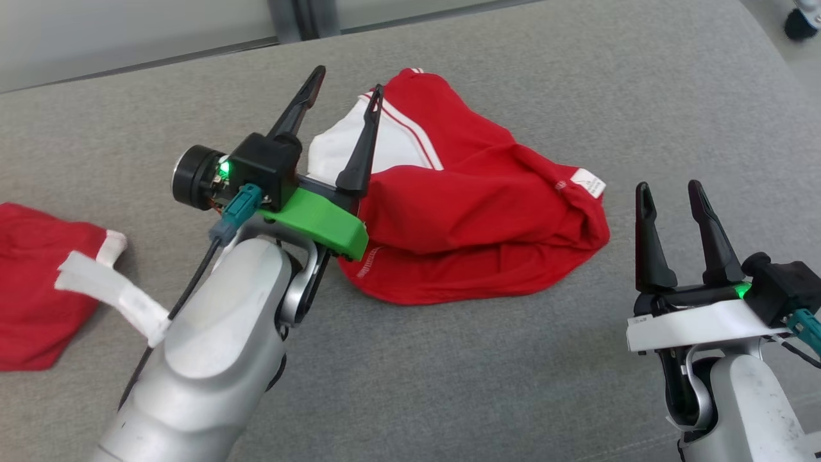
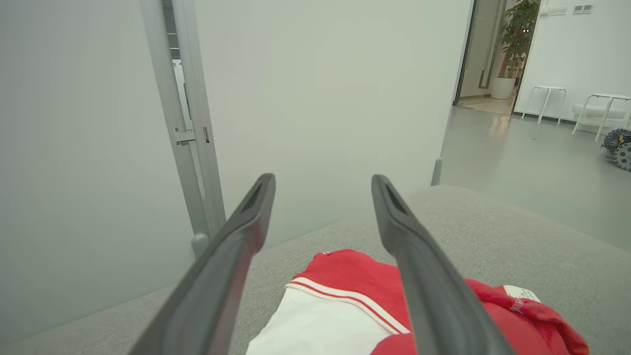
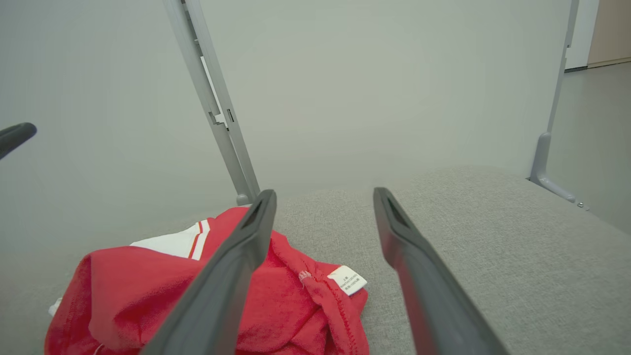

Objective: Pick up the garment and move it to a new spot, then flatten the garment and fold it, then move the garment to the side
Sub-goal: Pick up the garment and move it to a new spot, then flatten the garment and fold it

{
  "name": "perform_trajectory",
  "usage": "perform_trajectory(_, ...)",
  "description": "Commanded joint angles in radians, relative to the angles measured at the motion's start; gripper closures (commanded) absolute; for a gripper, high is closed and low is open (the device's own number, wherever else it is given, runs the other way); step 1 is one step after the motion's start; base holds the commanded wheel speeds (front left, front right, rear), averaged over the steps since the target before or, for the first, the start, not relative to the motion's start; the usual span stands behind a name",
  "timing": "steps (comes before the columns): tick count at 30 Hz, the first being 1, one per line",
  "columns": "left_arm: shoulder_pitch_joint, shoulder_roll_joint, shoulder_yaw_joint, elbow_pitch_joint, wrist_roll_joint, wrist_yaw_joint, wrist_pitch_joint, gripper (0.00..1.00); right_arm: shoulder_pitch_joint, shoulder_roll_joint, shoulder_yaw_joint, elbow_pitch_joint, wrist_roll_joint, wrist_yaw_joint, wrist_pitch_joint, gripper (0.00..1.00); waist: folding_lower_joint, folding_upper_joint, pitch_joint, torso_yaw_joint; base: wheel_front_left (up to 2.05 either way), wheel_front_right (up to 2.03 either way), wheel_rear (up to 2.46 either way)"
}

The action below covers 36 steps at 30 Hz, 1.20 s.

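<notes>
Left end effector (image 1: 347,82): mine; fingers spread wide, nothing between them; poised over the white panel on the garment's left side; apart from the cloth
Right end effector (image 1: 669,189): fingers spread, empty; low at my right, apart from the garment's right hem
Garment (image 1: 474,218): red, with a white panel and striped trim; lies bunched and doubled over itself at the middle of the bench
Care label (image 1: 589,183): white; turned up at the garment's right edge
Bench (image 1: 577,385): grey woven cover; carries everything listed
Second cloth (image 1: 38,289): red with a white strip; far left, well apart from the garment; best left alone
Step in hand: flattening, by my judgement; the garment is not yet spread
Method: left takes the white panel's edge, right the hem beside the label; pinch one layer only; draw apart evenly and low
Risk: catching two layers would keep the bundle doubled
</notes>
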Motion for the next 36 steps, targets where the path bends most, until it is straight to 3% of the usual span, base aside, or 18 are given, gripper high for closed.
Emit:
perform_trajectory(1,0.036,0.018,0.028,-0.041,0.023,0.005,-0.005,0.0,0.007,-0.003,-0.002,-0.006,-0.01,-0.001,-0.003,0.0,0.0,0.0,-0.067,0.136,0.0,0.0,0.0)
perform_trajectory(8,0.301,0.048,0.192,-0.246,0.102,-0.019,-0.004,0.0,0.021,-0.003,0.01,-0.008,-0.05,-0.001,-0.003,0.0,0.0,0.0,-0.101,0.239,0.0,0.0,0.0)
perform_trajectory(17,0.554,-0.029,0.332,-0.335,0.217,-0.079,-0.004,0.0,0.049,-0.003,0.018,0.001,-0.068,-0.001,-0.003,0.0,0.0,0.0,-0.128,0.291,0.0,0.0,0.0)
perform_trajectory(28,0.598,-0.099,0.409,-0.321,0.29,-0.121,-0.005,0.0,0.061,-0.003,0.074,0.003,-0.096,-0.001,-0.003,0.0,0.0,0.0,-0.129,0.294,0.0,0.0,0.0)
perform_trajectory(36,0.576,-0.106,0.428,-0.312,0.302,-0.14,-0.005,0.0,0.054,-0.003,0.218,0.106,-0.122,-0.001,-0.003,0.0,0.0,0.0,-0.099,0.33,0.0,0.0,0.0)
